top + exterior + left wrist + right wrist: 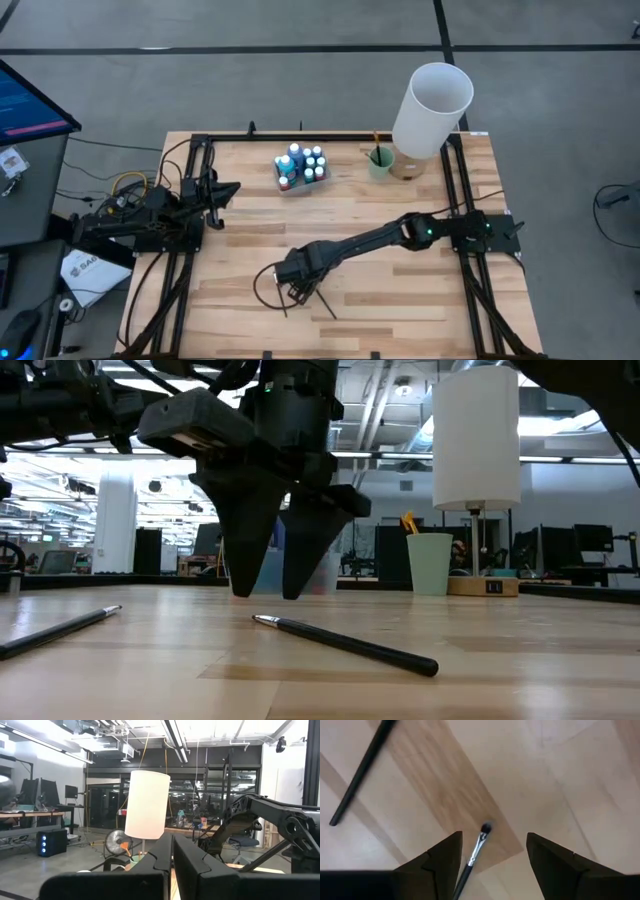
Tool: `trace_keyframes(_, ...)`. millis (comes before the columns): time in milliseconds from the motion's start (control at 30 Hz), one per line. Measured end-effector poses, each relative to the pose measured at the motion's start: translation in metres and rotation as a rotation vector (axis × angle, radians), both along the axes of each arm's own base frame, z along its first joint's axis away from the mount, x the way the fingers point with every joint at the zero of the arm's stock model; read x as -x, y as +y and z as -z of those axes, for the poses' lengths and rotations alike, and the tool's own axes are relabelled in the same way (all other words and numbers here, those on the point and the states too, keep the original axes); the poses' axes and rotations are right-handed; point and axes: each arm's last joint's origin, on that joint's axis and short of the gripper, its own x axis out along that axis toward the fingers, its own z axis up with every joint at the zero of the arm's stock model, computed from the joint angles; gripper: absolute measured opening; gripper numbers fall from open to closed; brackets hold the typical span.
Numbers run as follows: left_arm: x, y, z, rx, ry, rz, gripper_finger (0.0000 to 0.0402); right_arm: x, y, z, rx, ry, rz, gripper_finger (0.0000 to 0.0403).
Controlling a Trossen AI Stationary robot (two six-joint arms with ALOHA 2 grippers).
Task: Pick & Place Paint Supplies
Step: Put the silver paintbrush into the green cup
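Two thin dark-handled brushes lie flat on the wooden table: one (345, 643) right below my right gripper, the other (55, 630) a little way off. My right gripper (298, 285) points straight down over the table's near middle, open. In the right wrist view its fingers stand on either side of the nearer brush (479, 847), whose bristle tip lies between them, closer to one finger. The tiny paint bottles (302, 167) stand clustered in a small tray at the far middle. My left gripper (232, 188) waits shut at the table's left edge.
A pale green cup (380, 160) holding brushes stands at the far right, beside a tall white cylinder (432, 108) on a wooden base. Dark frame rails (470, 300) run along the table's left and right sides. Bare wood lies around the two brushes.
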Motion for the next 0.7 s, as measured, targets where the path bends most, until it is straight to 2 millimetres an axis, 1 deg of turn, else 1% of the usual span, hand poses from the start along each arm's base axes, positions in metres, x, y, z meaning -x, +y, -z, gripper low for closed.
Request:
trace_keyframes(200,0.0,0.0,0.0,0.0,-0.001,0.0,0.0002,-0.002,0.002,0.0,-0.007,-0.021,0.023,0.0215)
trace_keyframes(233,0.0,0.0,0.0,0.0,-0.001,0.0,0.0002,-0.002,0.002,0.002,-0.007,-0.017,0.029,0.0214)
trace_keyframes(300,0.0,0.0,0.0,0.0,-0.002,0.0,0.0002,-0.004,0.003,0.014,-0.006,-0.004,0.041,0.0213)
trace_keyframes(400,0.0,0.0,-0.001,-0.001,-0.006,0.0,0.0002,-0.003,0.005,0.024,0.008,0.029,0.039,0.0209)
trace_keyframes(500,0.0,0.0,-0.001,-0.001,-0.006,0.0,0.0002,-0.003,0.004,0.025,0.01,0.035,0.053,0.0198)
trace_keyframes(533,0.0,0.0,-0.001,-0.001,-0.006,0.0,0.0002,-0.003,0.004,0.026,0.01,0.038,0.058,0.0189)
trace_keyframes(600,0.0,0.0,-0.001,-0.001,-0.007,0.0,0.0002,-0.002,0.004,0.026,0.013,0.051,0.063,0.0159)
trace_keyframes(700,0.0,0.0,-0.001,-0.001,-0.008,0.0,0.0002,-0.001,-0.001,0.027,0.022,0.071,0.059,0.0089)
